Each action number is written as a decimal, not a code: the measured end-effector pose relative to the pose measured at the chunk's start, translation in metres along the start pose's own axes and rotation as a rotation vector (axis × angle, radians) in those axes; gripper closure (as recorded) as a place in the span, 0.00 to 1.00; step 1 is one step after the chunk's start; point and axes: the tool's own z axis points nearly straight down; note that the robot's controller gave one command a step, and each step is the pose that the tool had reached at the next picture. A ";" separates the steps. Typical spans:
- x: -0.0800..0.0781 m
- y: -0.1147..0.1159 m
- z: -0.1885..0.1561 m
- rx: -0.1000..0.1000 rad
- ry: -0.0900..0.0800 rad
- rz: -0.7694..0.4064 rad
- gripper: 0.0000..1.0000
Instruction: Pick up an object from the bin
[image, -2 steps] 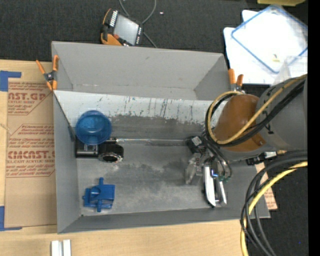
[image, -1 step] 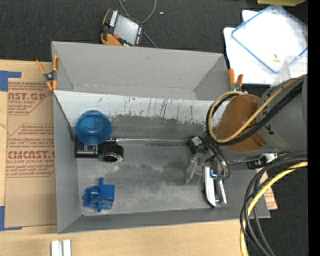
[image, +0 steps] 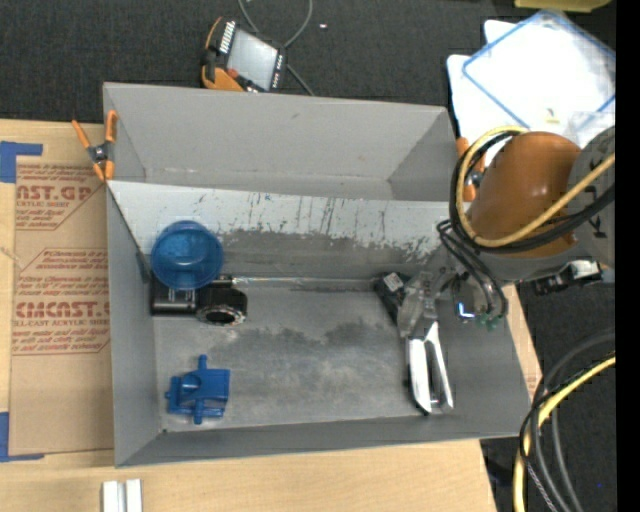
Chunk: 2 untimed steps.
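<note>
The arm (image: 560, 215) comes in from the right, with its orange cover (image: 520, 190) up over the right wall of the grey bin (image: 300, 130). The gripper (image: 428, 405) hangs down low in the near right part of the bin, over bare grey floor. Its two pale fingers (image: 416, 370) are close together, their tips look like they touch, and there is nothing between them. All the things to pick up are far away on the left side. A blue round thing (image: 186, 255), like a little bowl turned over, sits by the left wall, toward the far side. A black thing (image: 200, 301) with a ring on one end lies just in front of it, touching it. A small blue toy piece (image: 198, 392) with bumpy, blocky sides lies alone in the near left corner, apart from the other two.
</note>
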 end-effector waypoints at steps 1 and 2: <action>-0.027 -0.062 0.066 0.001 0.011 -0.300 0.00; -0.028 -0.059 0.063 0.000 0.006 -0.300 0.00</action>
